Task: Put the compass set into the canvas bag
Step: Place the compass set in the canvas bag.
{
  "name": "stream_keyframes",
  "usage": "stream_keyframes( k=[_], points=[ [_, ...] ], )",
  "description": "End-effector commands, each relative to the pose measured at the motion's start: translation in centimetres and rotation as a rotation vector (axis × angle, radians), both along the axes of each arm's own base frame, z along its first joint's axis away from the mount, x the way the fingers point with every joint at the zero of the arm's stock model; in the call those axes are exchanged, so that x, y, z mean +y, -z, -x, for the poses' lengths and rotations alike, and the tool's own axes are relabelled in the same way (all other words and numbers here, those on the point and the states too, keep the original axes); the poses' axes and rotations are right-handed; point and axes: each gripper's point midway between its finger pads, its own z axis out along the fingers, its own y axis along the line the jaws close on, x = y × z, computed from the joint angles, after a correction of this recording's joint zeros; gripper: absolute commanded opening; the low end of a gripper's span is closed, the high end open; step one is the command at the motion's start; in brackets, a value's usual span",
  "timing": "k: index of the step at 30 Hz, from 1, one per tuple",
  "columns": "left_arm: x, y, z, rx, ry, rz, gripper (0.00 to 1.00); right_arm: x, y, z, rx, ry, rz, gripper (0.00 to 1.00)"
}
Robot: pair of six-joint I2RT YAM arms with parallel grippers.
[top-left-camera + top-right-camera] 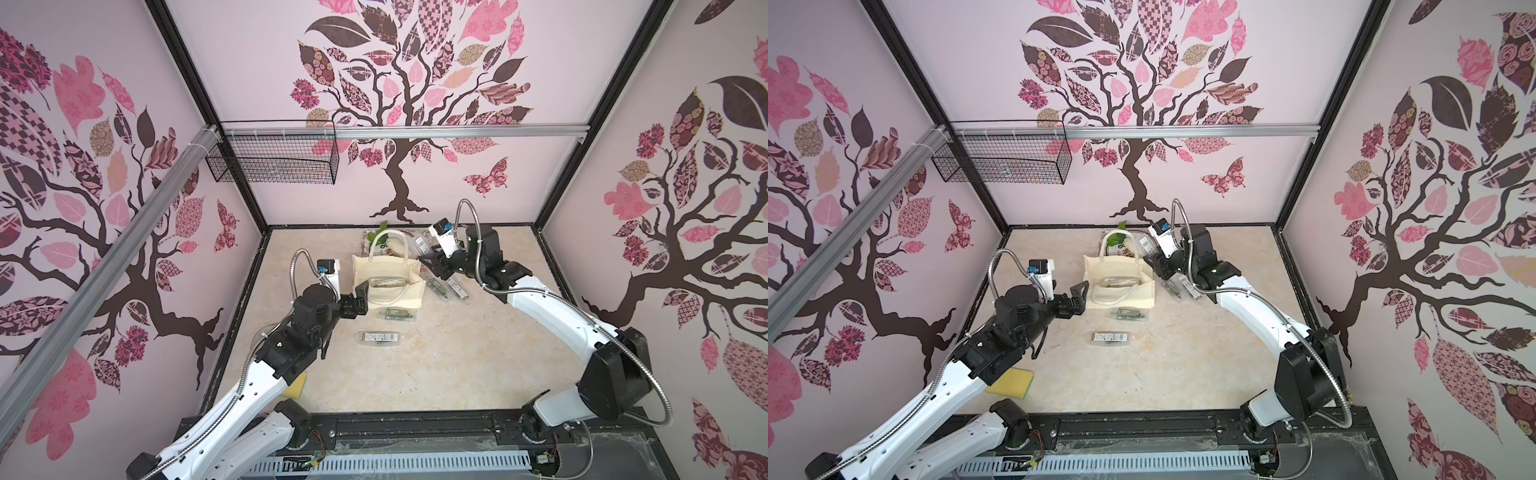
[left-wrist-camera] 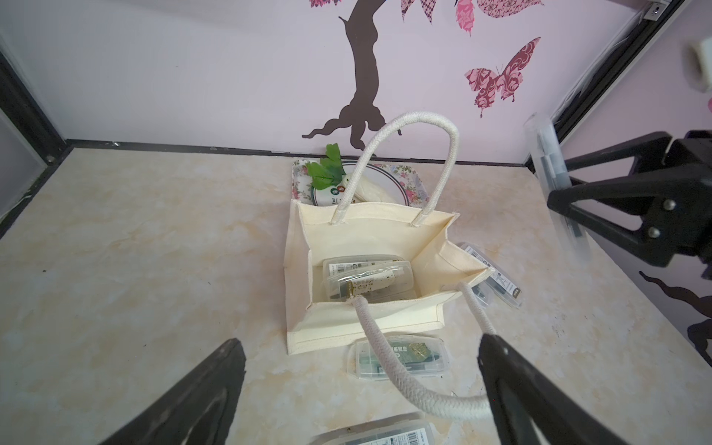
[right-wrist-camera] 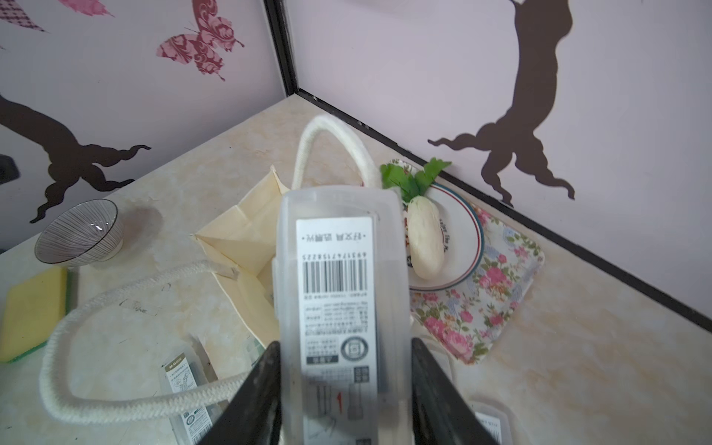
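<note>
Shows a cream canvas bag (image 1: 386,266) standing open on a marbled table (image 1: 415,374), near the back wall. Finds the right gripper (image 3: 345,343) clamped on 1 clear compass set (image 3: 339,269), held off the table by the bag's right rear corner; blocks much of the bag's mouth in the wrist view and loses its lower end past the frame edge. Places the left gripper (image 1: 1079,298) just beside the bag's left wall, fingers spread wide, holding nothing. Reveals stacked compass sets (image 2: 366,277) inside the bag, at least 2; cannot fix the count through overlapping clear plastic. Sets a front case (image 1: 395,313) just before the bag and a nearer case (image 1: 378,336) closer to the robot. Tucks 2 side cases (image 1: 459,291) right of the bag, partly under the right gripper. Drapes the near rope handle (image 2: 385,358) over the front case, loop end vanishing behind a left finger; cannot tell contact. Half hides a plate (image 3: 458,239), white radish (image 3: 424,239) and floral tray (image 3: 501,269) behind the bag in both top views. Buries most of a yellow sponge (image 1: 297,384) under the left arm in a top view.
</note>
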Motion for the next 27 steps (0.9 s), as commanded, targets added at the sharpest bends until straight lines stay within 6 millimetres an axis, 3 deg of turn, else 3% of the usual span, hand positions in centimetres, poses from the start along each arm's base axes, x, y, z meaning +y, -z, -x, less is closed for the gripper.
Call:
stream_keyframes(
  k=[1, 5, 13, 27],
  points=[
    [0.6, 1.0, 0.2, 0.020, -0.028, 0.001, 0.97, 3.5, -1.0, 0.9, -0.089, -0.170, 0.020, 0.34],
    [0.5, 1.0, 0.3, 0.022, -0.023, -0.003, 0.97, 6.3, 0.5, 1.2, -0.089, -0.249, 0.089, 0.35],
    [1.0, 0.9, 0.6, 0.028, -0.032, -0.020, 0.97, 9.0, 3.2, 0.6, -0.047, -0.337, 0.117, 0.35],
    [1.4, 1.5, 0.7, 0.038, -0.047, -0.034, 0.97, 10.5, 10.6, -2.1, 0.050, -0.352, 0.227, 0.34]
  ],
)
